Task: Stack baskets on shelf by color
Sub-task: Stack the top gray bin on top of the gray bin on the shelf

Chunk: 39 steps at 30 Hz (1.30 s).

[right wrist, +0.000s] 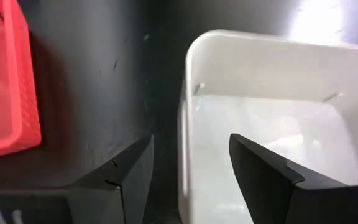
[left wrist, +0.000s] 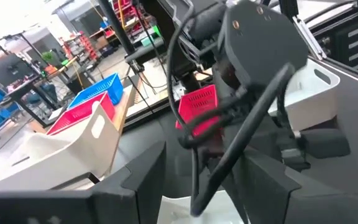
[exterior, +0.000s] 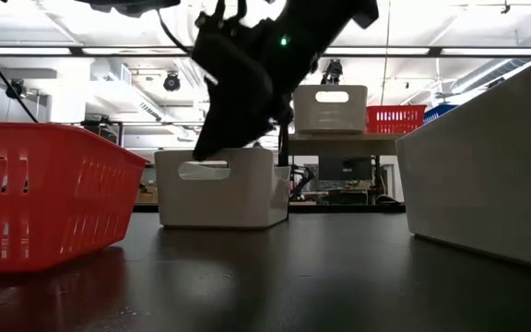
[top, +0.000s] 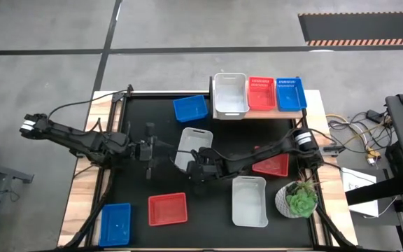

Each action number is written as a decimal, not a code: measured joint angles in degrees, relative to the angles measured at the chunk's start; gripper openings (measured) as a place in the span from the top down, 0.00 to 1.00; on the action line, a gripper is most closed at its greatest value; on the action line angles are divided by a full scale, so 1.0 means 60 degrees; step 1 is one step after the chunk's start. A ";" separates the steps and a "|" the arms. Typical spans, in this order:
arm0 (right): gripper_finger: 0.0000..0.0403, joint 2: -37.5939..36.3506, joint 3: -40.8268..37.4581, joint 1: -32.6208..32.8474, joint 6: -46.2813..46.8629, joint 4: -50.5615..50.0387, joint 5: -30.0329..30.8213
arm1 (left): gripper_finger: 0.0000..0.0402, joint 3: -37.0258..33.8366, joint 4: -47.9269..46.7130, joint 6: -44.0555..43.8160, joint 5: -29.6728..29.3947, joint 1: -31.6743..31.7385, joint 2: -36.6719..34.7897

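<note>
White plastic at the centre of the high view is the basket [top: 192, 145] to be picked up, well below the shelf [top: 306, 110] at upper right. The right gripper [right wrist: 188, 165] is spread over its wall; one finger should be dropped inside before closing. The left gripper [top: 150, 150] is released alongside.

— Any room mid-table?
— Little: both arms meet over the white basket [top: 192, 144], 1 red basket [top: 272, 165] just right.
— The shelf [top: 259, 112]?
— 3 baskets fill it. Bare tabletop [top: 208, 210] lies between the front red basket [top: 167, 208] and white basket [top: 250, 201].
</note>
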 joint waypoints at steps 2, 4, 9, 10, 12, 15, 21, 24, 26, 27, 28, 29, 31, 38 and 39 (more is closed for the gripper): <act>0.50 0.0152 0.0000 0.0000 0.0004 0.0106 -0.0206 | 0.59 0.0000 0.0011 0.0004 0.0000 0.0000 0.0022; 0.50 0.0310 0.0000 0.0000 -0.0004 0.0165 -0.0286 | 0.59 0.0000 0.0005 0.0011 0.0000 0.0000 0.0028; 0.58 0.0481 0.0000 0.0000 -0.0428 0.0182 -0.0310 | 0.59 0.0000 0.0007 0.0011 0.0002 -0.0007 0.0032; 0.62 0.0468 0.0000 -0.0004 -0.0590 0.0204 -0.0312 | 0.59 0.0000 0.0018 0.0011 0.0000 -0.0007 0.0032; 0.73 0.0416 0.0000 -0.0004 -0.0725 0.0201 -0.0320 | 0.59 0.0000 0.0023 0.0011 0.0000 -0.0007 0.0032; 0.91 0.0216 0.0000 0.0006 -0.0975 0.0006 -0.0590 | 0.59 0.0000 0.0025 0.0004 0.0000 -0.0007 0.0036; 0.98 -0.0636 0.0000 0.0346 -0.1597 -0.0407 -0.0729 | 0.59 0.0000 0.0064 -0.0004 -0.0040 -0.0004 0.0032; 0.98 -0.1059 -0.0007 0.0592 -0.2081 -0.0547 -0.0730 | 0.59 0.0000 0.0091 -0.0005 -0.0040 -0.0004 0.0032; 0.98 -0.1394 -0.0007 0.0788 -0.2457 -0.0817 -0.0725 | 0.59 0.0000 0.0104 -0.0004 -0.0040 0.0000 0.0032; 0.98 -0.1559 -0.0007 0.0906 -0.2711 -0.1053 -0.0717 | 0.59 0.0000 0.0109 -0.0013 -0.0040 0.0000 0.0030; 0.98 -0.1739 -0.0007 0.1026 -0.2934 -0.1294 -0.0695 | 0.59 0.0000 0.0099 -0.0031 -0.0040 0.0000 0.0022; 0.98 -0.1910 -0.0007 0.1150 -0.3116 -0.1551 -0.0618 | 0.59 0.0000 0.0103 -0.0052 -0.0043 0.0000 0.0020; 0.98 -0.2239 -0.0007 0.1369 -0.3271 -0.2140 -0.0374 | 0.59 0.0000 0.0096 -0.0058 -0.0044 -0.0001 0.0014; 0.98 -0.3560 -0.0015 0.1907 -0.3488 -0.3169 -0.0171 | 0.59 0.0000 0.0099 -0.0051 -0.0044 -0.0007 -0.0019; 0.98 -0.3739 -0.0015 0.2011 -0.3635 -0.3153 -0.0173 | 0.59 0.0000 0.0103 -0.0051 -0.0044 -0.0005 -0.0023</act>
